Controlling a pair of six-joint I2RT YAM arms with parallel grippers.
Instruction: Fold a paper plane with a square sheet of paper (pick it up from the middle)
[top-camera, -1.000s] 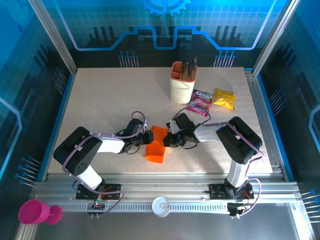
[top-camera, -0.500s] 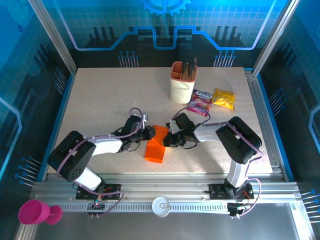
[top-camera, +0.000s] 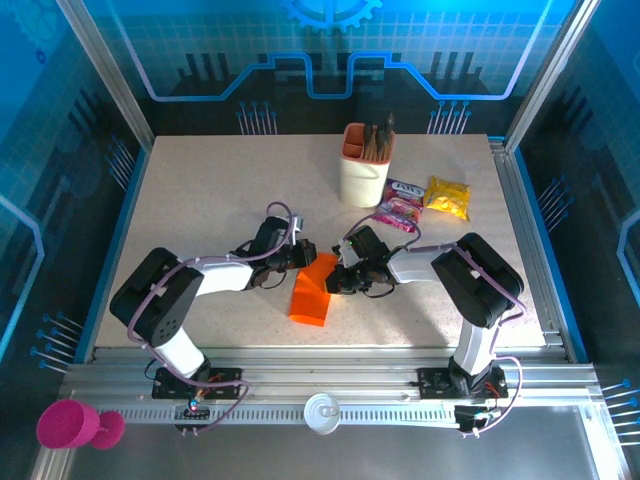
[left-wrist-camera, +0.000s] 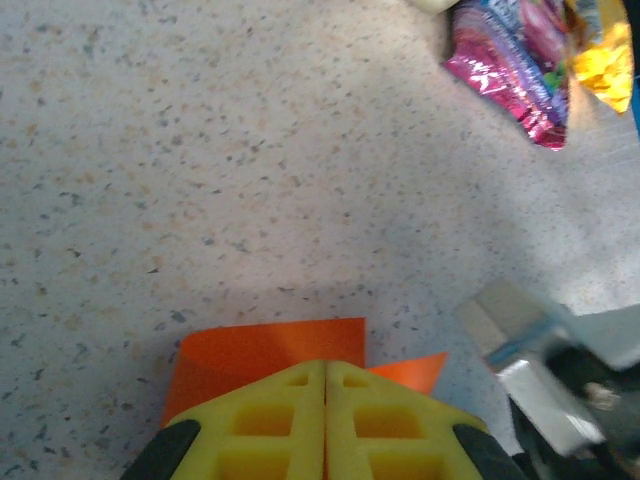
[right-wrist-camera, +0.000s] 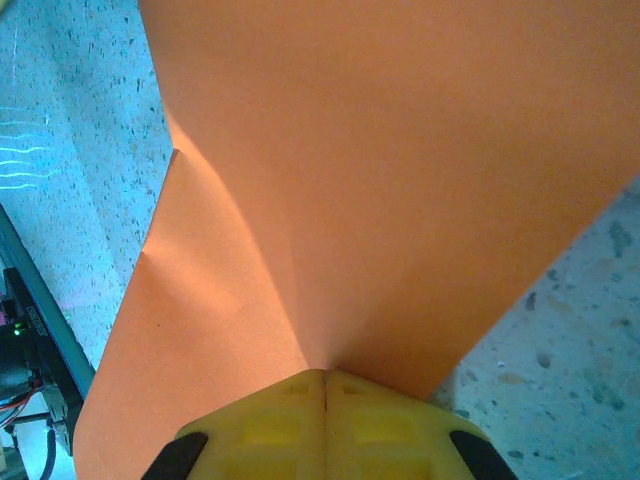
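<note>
The square sheet of paper (top-camera: 311, 297) is bright orange and partly folded, standing creased on the table between the two arms. My left gripper (top-camera: 303, 260) is at its upper left edge. In the left wrist view its yellow fingers (left-wrist-camera: 270, 420) are pressed together, with the orange paper (left-wrist-camera: 260, 345) coming out from under their tips. My right gripper (top-camera: 336, 278) is at the sheet's right side, shut on it. In the right wrist view a crease in the paper (right-wrist-camera: 400, 150) runs straight into the closed fingertips of that gripper (right-wrist-camera: 325, 373).
A beige-and-orange pen cup (top-camera: 363, 165) stands at the back. To its right lie pink snack packets (top-camera: 400, 208) and a yellow one (top-camera: 447, 196). The pink packet (left-wrist-camera: 520, 60) also shows in the left wrist view. Bare speckled table lies to the left.
My left gripper has moved up and to the right, from the sheet's left edge to its upper left corner. The right gripper has stayed in place, still holding the paper.
</note>
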